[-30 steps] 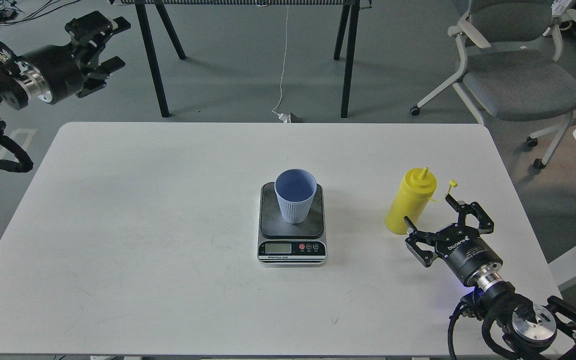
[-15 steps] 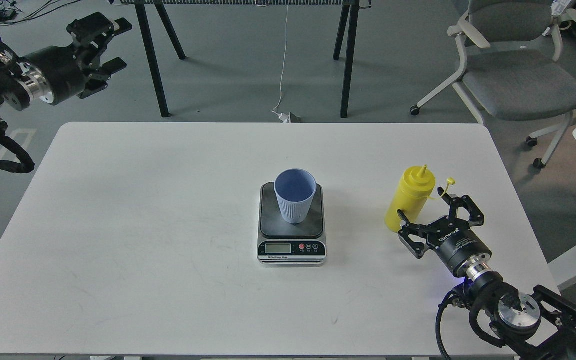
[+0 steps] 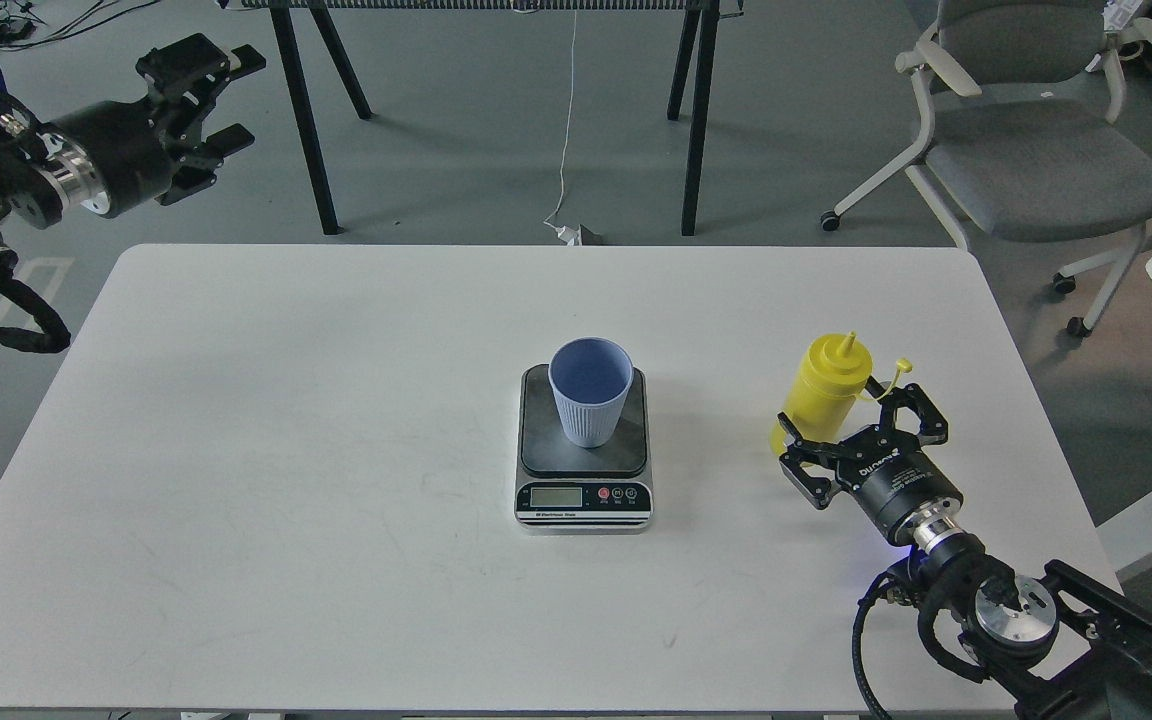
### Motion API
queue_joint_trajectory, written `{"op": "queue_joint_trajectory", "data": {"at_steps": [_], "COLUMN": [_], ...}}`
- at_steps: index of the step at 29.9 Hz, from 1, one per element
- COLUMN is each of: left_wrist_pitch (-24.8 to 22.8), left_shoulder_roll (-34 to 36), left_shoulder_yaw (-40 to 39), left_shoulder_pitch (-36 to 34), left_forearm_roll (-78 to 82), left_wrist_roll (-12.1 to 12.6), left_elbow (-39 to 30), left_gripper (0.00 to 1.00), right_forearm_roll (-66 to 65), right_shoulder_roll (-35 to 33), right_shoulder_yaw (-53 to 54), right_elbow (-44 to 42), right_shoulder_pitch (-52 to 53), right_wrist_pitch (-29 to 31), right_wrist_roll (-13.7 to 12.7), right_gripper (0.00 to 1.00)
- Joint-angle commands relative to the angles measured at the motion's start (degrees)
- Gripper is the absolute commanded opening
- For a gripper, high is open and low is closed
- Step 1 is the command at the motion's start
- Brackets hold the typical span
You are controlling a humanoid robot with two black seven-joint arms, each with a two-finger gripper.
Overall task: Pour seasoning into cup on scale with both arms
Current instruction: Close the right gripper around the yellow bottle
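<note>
The right gripper (image 3: 861, 432) sits at the lower right, jaws spread wide around the yellow seasoning (image 3: 821, 395). The cup (image 3: 590, 390) stands on the scale (image 3: 584, 470), mid-frame. The left gripper (image 3: 204, 105), upper left, is spread too.

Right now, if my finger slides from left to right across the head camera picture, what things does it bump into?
Black left gripper up in the air → light blue ribbed plastic cup standing on the small grey kitchen scale → yellow plastic squeeze bottle → grey office chair.
</note>
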Motion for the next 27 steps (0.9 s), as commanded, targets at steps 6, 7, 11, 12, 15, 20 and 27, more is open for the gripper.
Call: {"op": "queue_joint_trajectory", "data": {"at_steps": [6, 7, 11, 12, 15, 20, 27], "left_wrist_pitch": [0.00, 0.00, 0.00, 0.00, 0.00, 0.00, 0.00], "left_shoulder_roll": [-0.01, -0.01, -0.09, -0.09, -0.09, -0.09, 0.17], "left_shoulder_yaw": [-0.04, -0.04, -0.04, -0.04, -0.04, -0.13, -0.13], "left_shoulder_pitch": [0.15, 0.15, 0.15, 0.15, 0.15, 0.15, 0.85], "left_forearm_roll": [0.00, 0.00, 0.00, 0.00, -0.09, -0.09, -0.09], "left_wrist_roll": [0.00, 0.00, 0.00, 0.00, 0.00, 0.00, 0.00], "left_elbow": [0.00, 0.00, 0.00, 0.00, 0.00, 0.09, 0.09], "left_gripper": [0.98, 0.98, 0.98, 0.98, 0.98, 0.98, 0.98], "right_forearm_roll": [0.00, 0.00, 0.00, 0.00, -0.08, -0.96, -2.90], "right_shoulder_roll": [0.55, 0.55, 1.60, 1.78, 1.96, 2.75, 3.19], "right_shoulder_yaw": [0.36, 0.18, 0.00, 0.00, -0.17, -0.17, -0.17], "right_elbow": [-1.78, -2.31, -3.63, -3.63, -3.72, -3.72, -3.54], "right_shoulder_pitch": [0.83, 1.36, 2.07, 2.15, 2.86, 2.95, 2.77], "right_wrist_pitch": [0.00, 0.00, 0.00, 0.00, 0.00, 0.00, 0.00], "right_wrist_roll": [0.09, 0.09, 0.09, 0.09, 0.09, 0.09, 0.35], "right_gripper": [0.99, 0.99, 0.99, 0.99, 0.98, 0.94, 0.65]}}
